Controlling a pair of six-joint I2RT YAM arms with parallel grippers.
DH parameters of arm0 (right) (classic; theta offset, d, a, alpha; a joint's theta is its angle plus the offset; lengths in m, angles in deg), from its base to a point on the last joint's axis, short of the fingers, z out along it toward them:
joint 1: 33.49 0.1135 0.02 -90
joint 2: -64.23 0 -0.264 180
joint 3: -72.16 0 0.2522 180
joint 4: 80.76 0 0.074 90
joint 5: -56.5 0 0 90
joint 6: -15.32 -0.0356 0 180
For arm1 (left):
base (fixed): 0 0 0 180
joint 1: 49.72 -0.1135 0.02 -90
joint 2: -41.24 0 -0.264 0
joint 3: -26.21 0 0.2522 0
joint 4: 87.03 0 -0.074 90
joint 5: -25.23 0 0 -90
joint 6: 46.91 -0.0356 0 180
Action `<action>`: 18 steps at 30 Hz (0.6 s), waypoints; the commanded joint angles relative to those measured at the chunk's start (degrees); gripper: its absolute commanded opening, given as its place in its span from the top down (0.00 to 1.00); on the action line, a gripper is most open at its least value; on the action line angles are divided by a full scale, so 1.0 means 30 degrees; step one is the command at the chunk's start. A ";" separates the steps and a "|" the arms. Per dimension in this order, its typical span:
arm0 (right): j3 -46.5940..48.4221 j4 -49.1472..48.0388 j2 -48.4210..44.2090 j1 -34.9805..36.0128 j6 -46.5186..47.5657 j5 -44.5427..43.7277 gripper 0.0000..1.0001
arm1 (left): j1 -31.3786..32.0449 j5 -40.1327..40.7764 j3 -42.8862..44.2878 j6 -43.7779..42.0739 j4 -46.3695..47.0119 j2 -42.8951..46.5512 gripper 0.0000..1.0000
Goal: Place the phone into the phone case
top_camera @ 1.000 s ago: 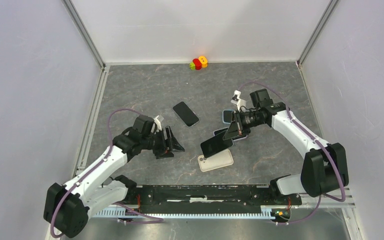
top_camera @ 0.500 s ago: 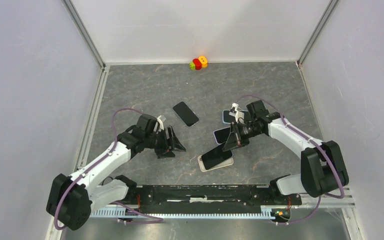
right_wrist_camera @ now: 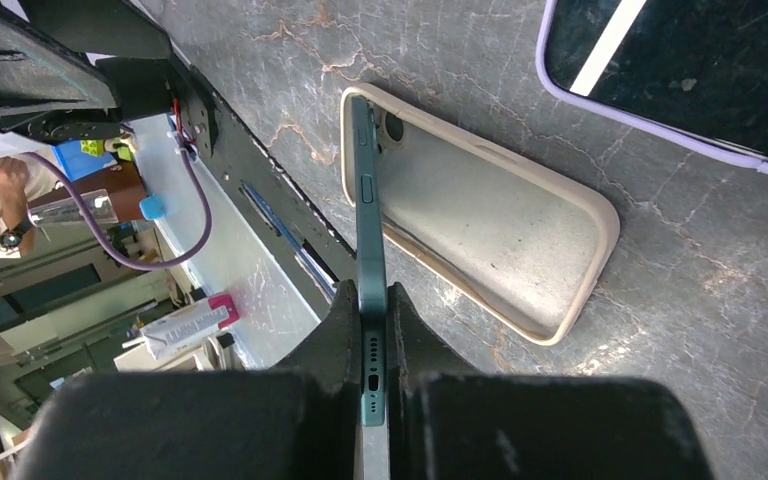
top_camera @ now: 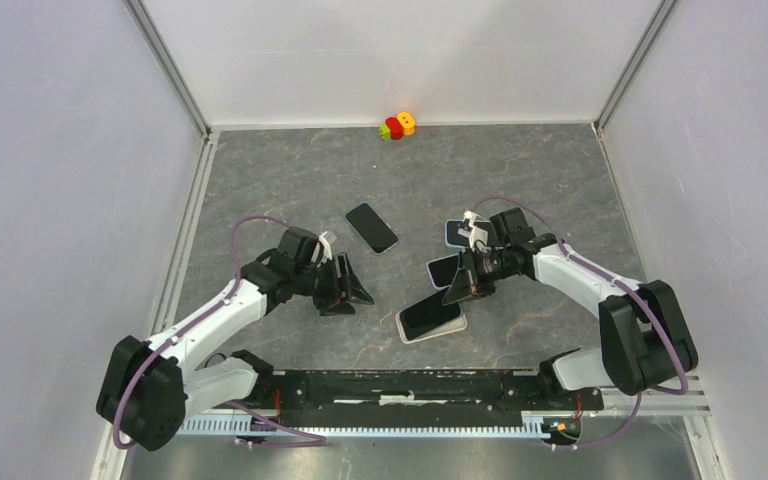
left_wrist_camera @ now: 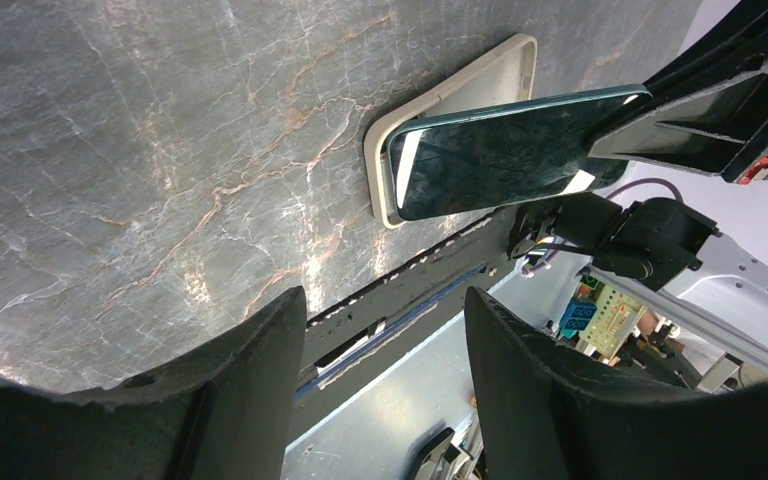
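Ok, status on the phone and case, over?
Grippers: right gripper shut on phone, left gripper open, empty. Phone tilted over beige case, not seated. Nearby purple-rimmed phone clear of case.

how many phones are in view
4: teal phone in the right pincer over the beige case; black phone alone mid-table; blue-cased phone and purple-cased phone partly hidden under the right arm.

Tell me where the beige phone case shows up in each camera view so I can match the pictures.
Top external: phone case low centre, between the arms, mostly covered by the phone.
Left wrist: phone case upper centre-right, partly behind the phone.
Right wrist: phone case centre, open side up.
Shared landmark: the dark teal phone tilted over the phone case, held by the right gripper.
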 commanded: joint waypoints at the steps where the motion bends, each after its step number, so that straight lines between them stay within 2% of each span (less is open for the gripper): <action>1: -0.0424 -0.0805 0.0044 0.0025 -0.0502 -0.0880 1.00 | 0.0331 -0.0421 -0.0146 -0.0123 0.1439 -0.0161 0.35; 9: -0.2134 -0.1590 0.0471 0.0644 -0.1063 -0.1996 1.00 | 0.1227 -0.0215 -0.0398 0.0720 0.2807 -0.0776 0.36; 18: -0.3524 -0.4939 0.1328 0.3022 -0.3864 -0.2433 1.00 | 0.1772 0.0120 0.0053 0.0777 0.2855 -0.1181 0.36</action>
